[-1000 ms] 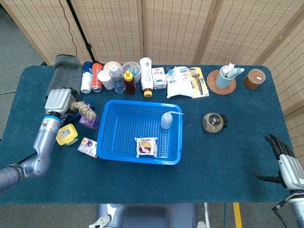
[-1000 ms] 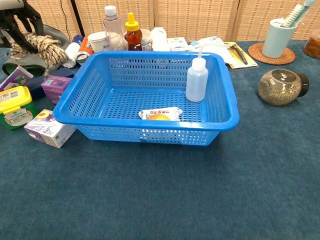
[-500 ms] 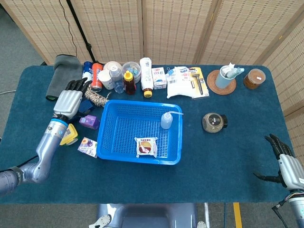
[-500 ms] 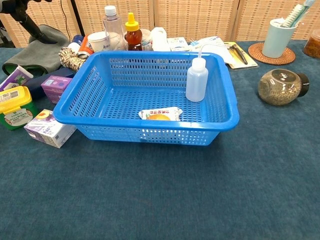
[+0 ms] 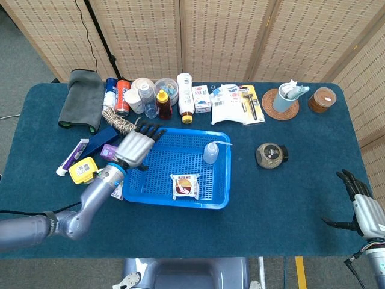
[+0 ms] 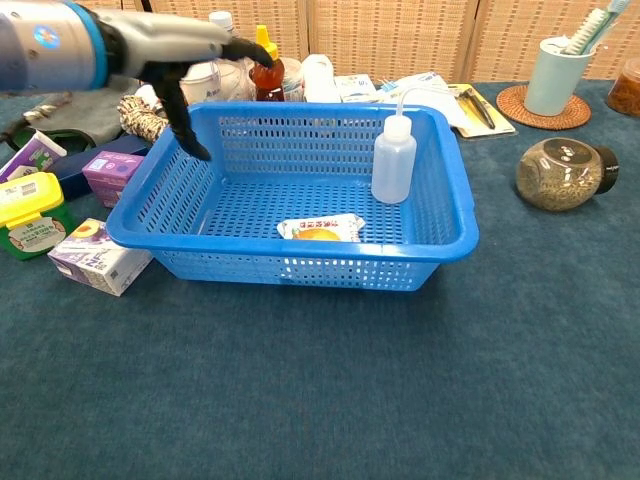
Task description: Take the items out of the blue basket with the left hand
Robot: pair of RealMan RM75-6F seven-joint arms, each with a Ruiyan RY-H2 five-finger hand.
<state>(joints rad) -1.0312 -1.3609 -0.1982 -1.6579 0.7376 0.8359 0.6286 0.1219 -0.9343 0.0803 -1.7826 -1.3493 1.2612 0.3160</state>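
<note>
The blue basket (image 5: 221, 180) (image 6: 440, 245) stands mid-table. Inside it a white squeeze bottle (image 5: 210, 152) (image 6: 393, 160) stands upright by the right wall, and a flat snack packet (image 5: 185, 186) (image 6: 320, 228) lies near the front wall. My left hand (image 5: 135, 148) (image 6: 175, 50) hovers over the basket's left rim with its fingers spread and nothing in it. It is well left of both items. My right hand (image 5: 363, 208) hovers at the table's right front edge, fingers apart and empty.
A coil of rope (image 5: 117, 121) (image 6: 143, 118) lies behind the basket's left corner. A yellow container (image 5: 83, 170), purple boxes (image 6: 112, 175) and a tube (image 5: 73, 156) sit left of the basket. Bottles and cans (image 5: 157, 99) line the back; a jar (image 5: 272, 154) stands to the right.
My left hand let go of the rope, which now lies behind the basket's left corner. The hand then swung right over the basket's left rim. The right hand stayed put.
</note>
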